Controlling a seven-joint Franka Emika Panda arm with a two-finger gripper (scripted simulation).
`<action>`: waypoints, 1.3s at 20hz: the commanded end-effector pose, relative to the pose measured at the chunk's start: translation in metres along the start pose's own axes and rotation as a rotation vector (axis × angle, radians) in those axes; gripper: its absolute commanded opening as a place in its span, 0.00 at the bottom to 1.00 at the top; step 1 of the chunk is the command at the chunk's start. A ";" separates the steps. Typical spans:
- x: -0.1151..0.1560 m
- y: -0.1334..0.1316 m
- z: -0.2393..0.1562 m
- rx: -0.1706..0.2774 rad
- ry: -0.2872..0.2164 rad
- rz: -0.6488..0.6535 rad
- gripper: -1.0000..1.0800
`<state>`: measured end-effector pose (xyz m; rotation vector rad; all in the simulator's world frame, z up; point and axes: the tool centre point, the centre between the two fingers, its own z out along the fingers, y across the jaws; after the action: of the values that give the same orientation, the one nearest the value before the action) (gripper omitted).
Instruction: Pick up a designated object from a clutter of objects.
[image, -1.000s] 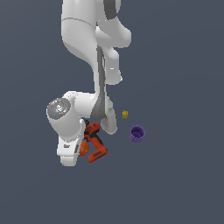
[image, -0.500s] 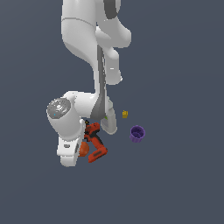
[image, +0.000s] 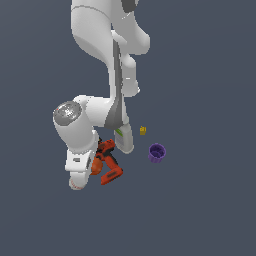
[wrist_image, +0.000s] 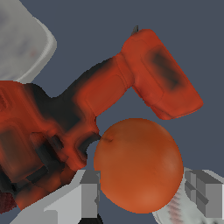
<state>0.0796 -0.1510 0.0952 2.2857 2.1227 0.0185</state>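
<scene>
So the orange ball (wrist_image: 138, 165) is seen right up close in the wrist view, sat between the two grey fingers (wrist_image: 89, 194), one on each side of it. The fingers are spread wide; a sliver of gap is seen on at least one side, so whether the ball is actually being pinched can't be told. The red-and-black drill (wrist_image: 87, 109) is pressed right against the ball, and a bit of the white baseball (wrist_image: 179, 210) is peeking out just beside it.

In the exterior view the ball is partly hidden by the arm. The drill (image: 107, 162), purple cup (image: 157, 153) and tiny yellow block (image: 142, 130) are spotted there on the grey floor (image: 210, 200).
</scene>
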 end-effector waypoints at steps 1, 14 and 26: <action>0.002 -0.005 -0.015 -0.001 -0.001 0.000 0.00; 0.024 -0.049 -0.128 0.010 0.001 0.000 0.00; 0.045 -0.087 -0.240 0.020 0.005 -0.001 0.00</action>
<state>-0.0053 -0.1002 0.3195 2.2979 2.1356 0.0034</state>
